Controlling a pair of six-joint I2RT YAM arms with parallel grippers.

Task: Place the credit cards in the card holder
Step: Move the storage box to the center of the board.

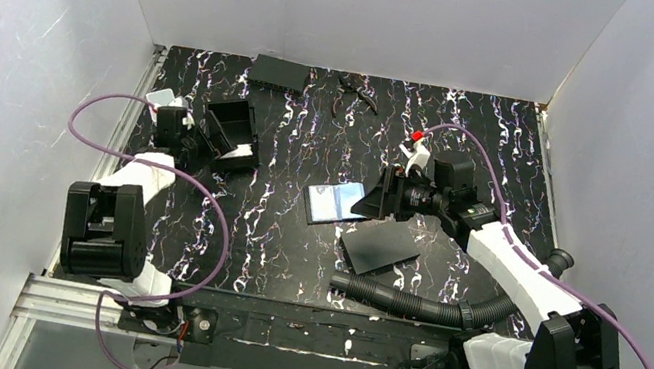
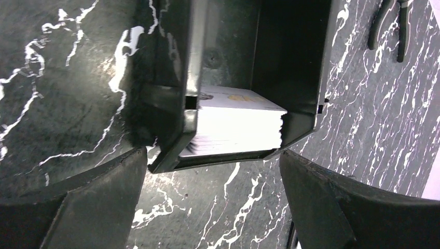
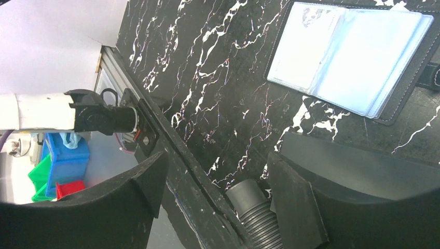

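A stack of thin cards (image 2: 236,124) with bright white edges and small printed marks on the top card lies in an open black box (image 1: 233,132) at the table's left. My left gripper (image 2: 212,207) is open and empty, its jaws wide apart just in front of the box; it also shows in the top view (image 1: 195,133). The card holder (image 1: 337,202) lies open mid-table, a black stitched cover with pale-blue clear sleeves (image 3: 353,54). My right gripper (image 1: 377,196) is open and empty just right of it, and in its wrist view (image 3: 215,192) it faces the table's near edge.
A larger matte black flat sheet (image 1: 380,247) lies just in front of the card holder. A black corrugated hose (image 1: 404,300) runs along the near edge. A closed black box (image 1: 280,72) and pliers (image 1: 357,94) lie at the back. White walls stand on three sides.
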